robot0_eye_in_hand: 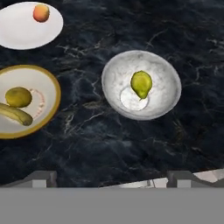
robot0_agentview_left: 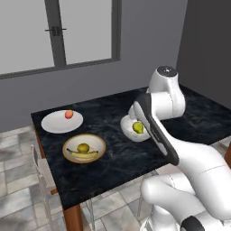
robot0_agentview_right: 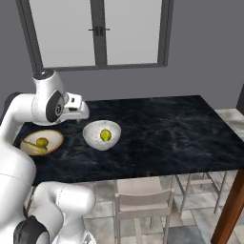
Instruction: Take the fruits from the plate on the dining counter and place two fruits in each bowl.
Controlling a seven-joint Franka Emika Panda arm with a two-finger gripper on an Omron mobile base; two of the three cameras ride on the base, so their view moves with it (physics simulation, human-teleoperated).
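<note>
In the hand view the pear (robot0_eye_in_hand: pixel 141 84) lies in the deep white bowl (robot0_eye_in_hand: pixel 166 94) at centre. The banana (robot0_eye_in_hand: pixel 15 114) and olive-yellow fruit (robot0_eye_in_hand: pixel 18 96) sit in the tan-rimmed bowl (robot0_eye_in_hand: pixel 53 100) at left. The red-orange fruit (robot0_eye_in_hand: pixel 40 12) rests on the plate (robot0_eye_in_hand: pixel 17 33), upper left. The gripper (robot0_eye_in_hand: pixel 112 177) looks spread and empty, though only its fingertips (robot0_eye_in_hand: pixel 41 178) show.

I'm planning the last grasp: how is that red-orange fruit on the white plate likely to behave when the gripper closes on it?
The red-orange fruit looks round and smooth, so it may roll across the flat plate if nudged off-centre. It lies alone near the plate's edge, so it could roll onto the dining counter. It is small, so probably light.
</note>
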